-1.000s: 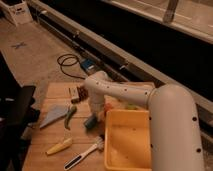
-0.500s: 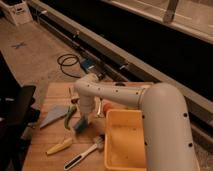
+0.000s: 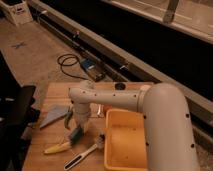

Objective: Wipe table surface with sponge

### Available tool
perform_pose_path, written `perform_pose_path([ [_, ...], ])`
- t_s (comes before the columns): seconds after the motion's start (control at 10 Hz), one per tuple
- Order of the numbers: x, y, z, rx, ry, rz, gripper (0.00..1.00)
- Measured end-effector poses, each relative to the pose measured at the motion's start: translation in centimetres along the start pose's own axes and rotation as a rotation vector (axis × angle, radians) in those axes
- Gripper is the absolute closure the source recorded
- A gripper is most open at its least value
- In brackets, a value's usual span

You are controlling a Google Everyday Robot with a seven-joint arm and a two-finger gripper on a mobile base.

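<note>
On the light-brown wooden plank table surface (image 3: 55, 92), going left to right, I see the flat grey-blue triangular cloth (image 3: 54, 116), then the yellow, banana-shaped item (image 3: 56, 147) near the front edge, with bare planks between them. My gripper (image 3: 77, 131) hangs just right of the cloth, and the small blue-grey rectangular sponge (image 3: 76, 135) sits right at its tip above the table; I cannot tell how my fingers stand. Further right lie the dark-bristled, white-handled brush (image 3: 85, 153) and the big yellow plastic bin (image 3: 125, 145), which fills the right side.
</note>
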Motion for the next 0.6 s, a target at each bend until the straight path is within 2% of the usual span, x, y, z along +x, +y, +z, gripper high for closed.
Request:
perform_pose_path([
  [0.1,0.4,1.6,0.1,-0.017,-0.002,0.025,1.0],
  [0.3,2.0,4.4,-0.2,-0.073,0.03,0.097,1.0],
  [0.4,2.5,4.8,-0.3,-0.084,0.04,0.117,1.0],
  [0.6,5.2,4.6,-1.2,-0.078,0.065,0.163,1.0],
])
